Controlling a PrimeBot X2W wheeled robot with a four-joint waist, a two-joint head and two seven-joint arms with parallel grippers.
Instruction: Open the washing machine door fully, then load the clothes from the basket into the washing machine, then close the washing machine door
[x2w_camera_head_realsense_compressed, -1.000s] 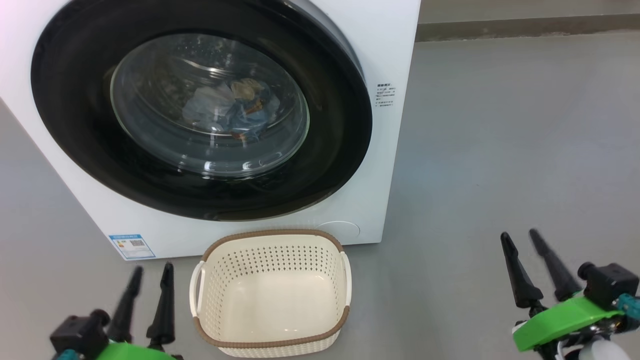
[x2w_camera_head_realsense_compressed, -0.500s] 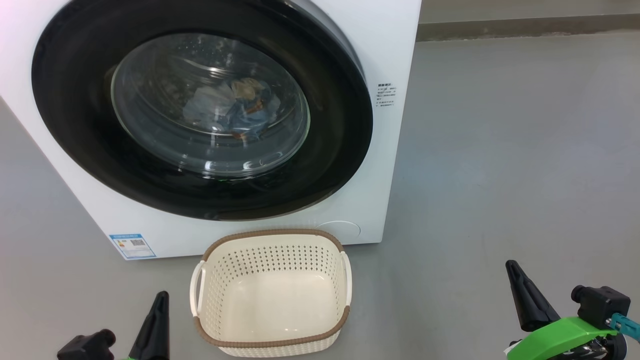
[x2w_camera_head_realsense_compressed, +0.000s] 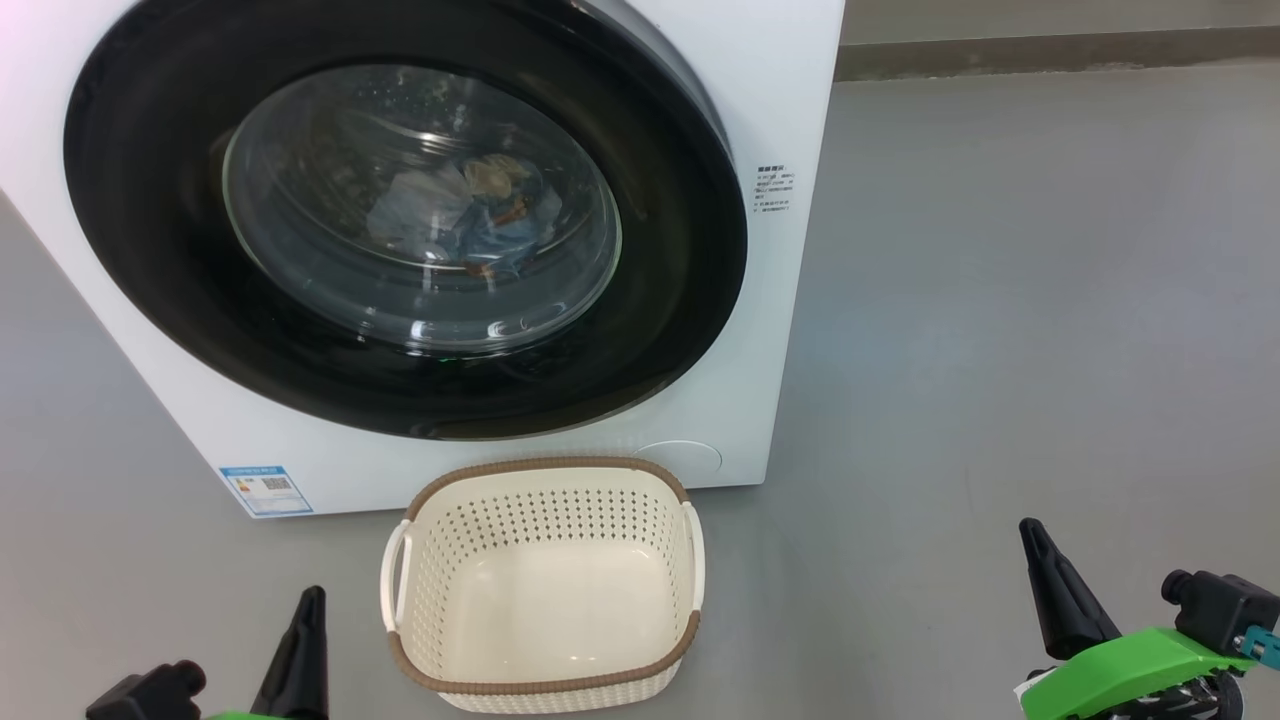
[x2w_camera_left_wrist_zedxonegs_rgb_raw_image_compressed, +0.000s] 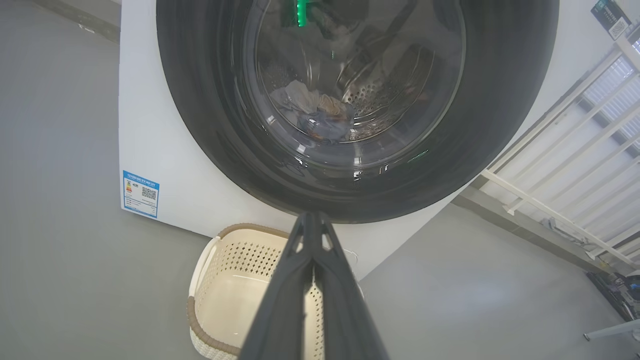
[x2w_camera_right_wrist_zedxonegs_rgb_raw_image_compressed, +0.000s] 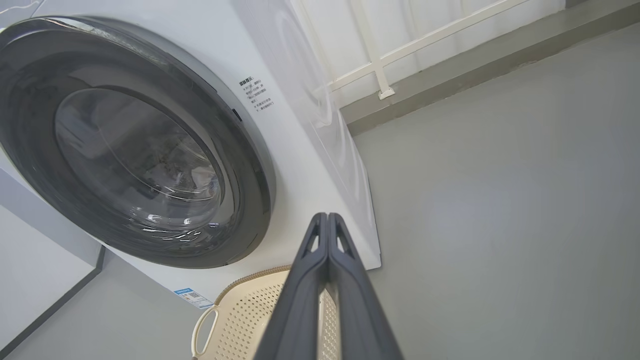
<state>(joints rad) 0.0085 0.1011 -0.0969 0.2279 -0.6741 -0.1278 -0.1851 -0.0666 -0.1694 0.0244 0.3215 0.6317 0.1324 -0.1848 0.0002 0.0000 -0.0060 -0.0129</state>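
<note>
The white washing machine (x2w_camera_head_realsense_compressed: 790, 90) stands ahead, its round black door (x2w_camera_head_realsense_compressed: 160, 300) closed flat against the front. Through the glass window the light blue and pale clothes (x2w_camera_head_realsense_compressed: 470, 215) lie in the steel drum; the left wrist view shows the clothes (x2w_camera_left_wrist_zedxonegs_rgb_raw_image_compressed: 315, 112) too. The cream basket (x2w_camera_head_realsense_compressed: 545, 590) sits on the floor just before the machine, with nothing inside it. My left gripper (x2w_camera_head_realsense_compressed: 310, 610) is shut at the basket's left, low in the head view. My right gripper (x2w_camera_head_realsense_compressed: 1035, 545) is shut far to the basket's right. Both hold nothing.
Grey floor (x2w_camera_head_realsense_compressed: 1000, 300) stretches wide to the right of the machine. A blue label (x2w_camera_head_realsense_compressed: 265, 490) marks the washer's lower left corner. White railing (x2w_camera_left_wrist_zedxonegs_rgb_raw_image_compressed: 575, 150) and a low kerb run behind the machine's side.
Both grippers have closed from open to shut and dropped lower in the head view. The door, clothes and basket have not moved.
</note>
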